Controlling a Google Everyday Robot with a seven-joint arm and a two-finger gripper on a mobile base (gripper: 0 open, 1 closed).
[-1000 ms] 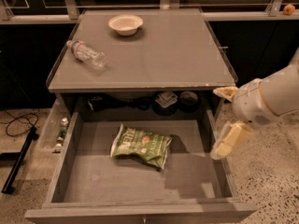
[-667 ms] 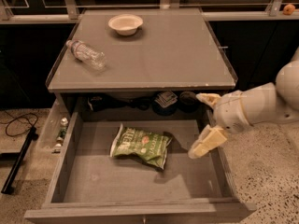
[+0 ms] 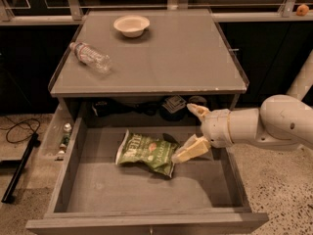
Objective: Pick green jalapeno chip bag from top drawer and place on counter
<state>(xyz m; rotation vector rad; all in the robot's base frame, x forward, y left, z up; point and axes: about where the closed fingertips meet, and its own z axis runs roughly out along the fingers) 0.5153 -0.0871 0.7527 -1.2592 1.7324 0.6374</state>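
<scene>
The green jalapeno chip bag [image 3: 146,152] lies flat in the middle of the open top drawer [image 3: 98,192], its pale end to the left. My gripper [image 3: 188,131] reaches in from the right over the drawer, just right of the bag. Its fingers are spread apart, one finger [image 3: 197,110] near the counter's underside and the other [image 3: 188,152] beside the bag's right end. It holds nothing. The counter [image 3: 171,58] is above the drawer.
A white bowl [image 3: 131,25] stands at the back of the counter. A clear plastic bottle [image 3: 90,57] lies on its left side. Dark objects [image 3: 171,104] sit at the back under the counter. A cable [image 3: 14,126] and a dark bar [image 3: 19,168] lie on the floor at left.
My gripper has moved left from outside the drawer's right wall to over the drawer, close to the bag's right end. The bag has not moved.
</scene>
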